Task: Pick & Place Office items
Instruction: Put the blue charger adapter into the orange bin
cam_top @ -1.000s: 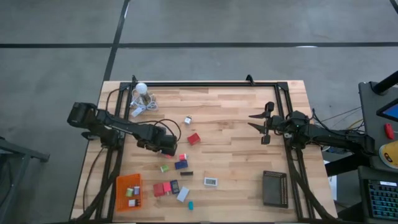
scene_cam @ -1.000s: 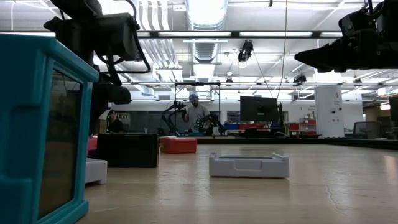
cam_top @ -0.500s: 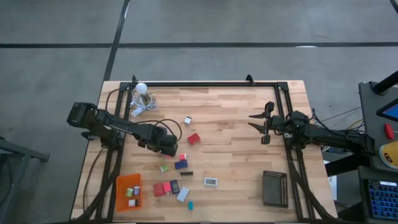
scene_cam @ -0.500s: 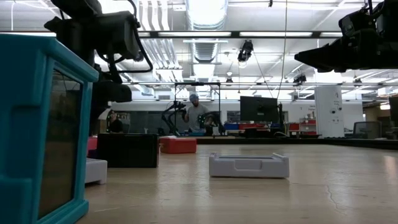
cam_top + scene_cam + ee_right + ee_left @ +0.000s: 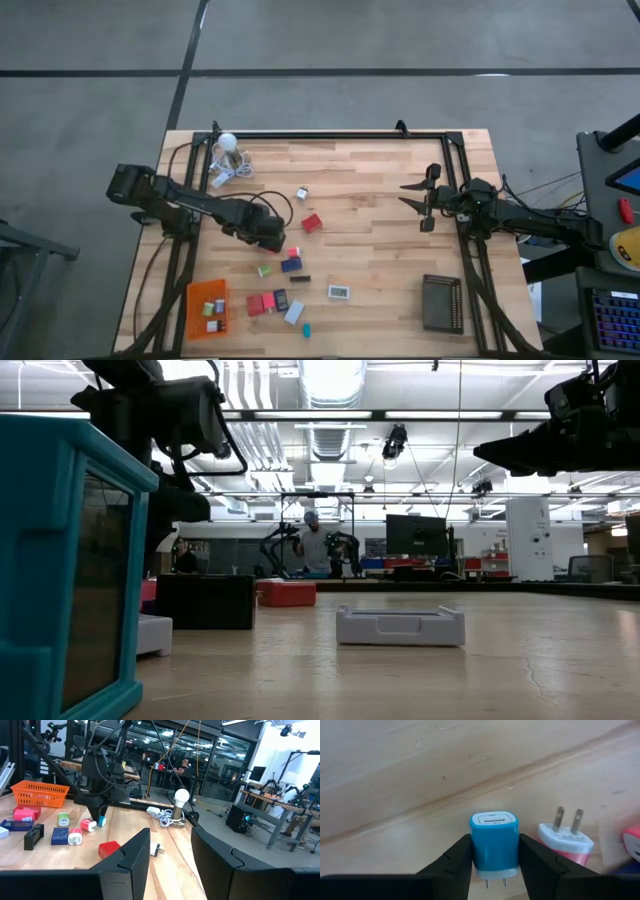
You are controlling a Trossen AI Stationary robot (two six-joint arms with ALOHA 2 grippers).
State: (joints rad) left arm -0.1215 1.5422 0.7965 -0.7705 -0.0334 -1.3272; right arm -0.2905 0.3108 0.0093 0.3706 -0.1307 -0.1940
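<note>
left pincer (image 5: 495, 865) clamped, right pincer (image 5: 167, 851) parted

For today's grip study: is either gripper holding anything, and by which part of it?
The left gripper clamps a blue plug-in charger by its two side faces, prongs toward the wrist. The right gripper hangs empty above the table.

You see the table (image 5: 380, 200) with a basket (image 5: 207, 308) at its front left corner and a ribbed tray (image 5: 441, 302) at the front right. A bulb (image 5: 228, 142) with its cord sits at the back left corner. The small office items (image 5: 285, 285) lie scattered left of centre, between the basket and the middle. The left gripper (image 5: 495, 865) grips a plug (image 5: 494, 842) beside another plug (image 5: 565, 840). The right gripper (image 5: 420, 201) hangs toward the right edge.
</note>
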